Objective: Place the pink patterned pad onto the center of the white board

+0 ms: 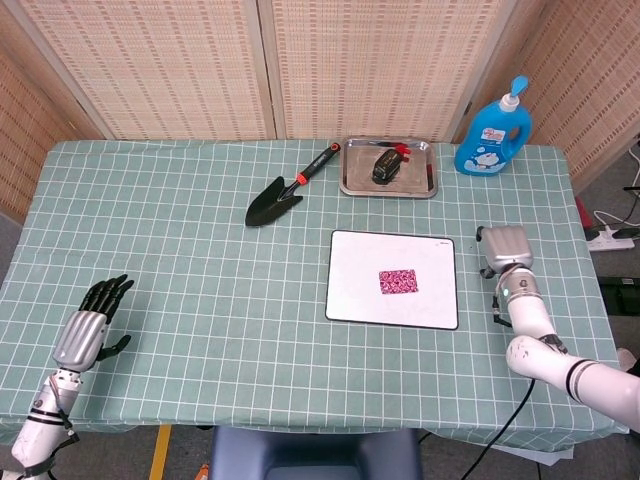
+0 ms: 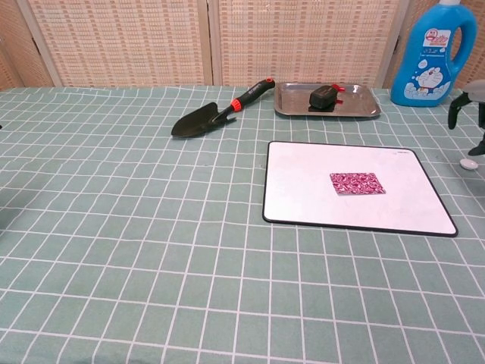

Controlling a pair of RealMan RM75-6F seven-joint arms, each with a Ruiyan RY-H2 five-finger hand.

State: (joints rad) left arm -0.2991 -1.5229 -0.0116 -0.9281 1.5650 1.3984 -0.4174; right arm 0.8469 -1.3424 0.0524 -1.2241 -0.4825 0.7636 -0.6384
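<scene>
Pad [image 1: 398,281] flat near the centre of the board [image 1: 350,295], touched by nothing. Right hand [image 1: 503,250] off the board, to its right over the cloth, empty, fingers apart. Left hand [image 1: 88,328] far off at the near left table edge, released, fingers stretched. Beyond the board, tray [image 1: 355,180], trowel [image 1: 280,195], bottle [image 1: 493,130].

The pink patterned pad [image 2: 357,183] lies flat near the middle of the white board [image 2: 303,189] on the bench [image 2: 114,227]. At the right edge, dark fingers of the right hand [image 2: 471,106] show, apart from the board.
</scene>
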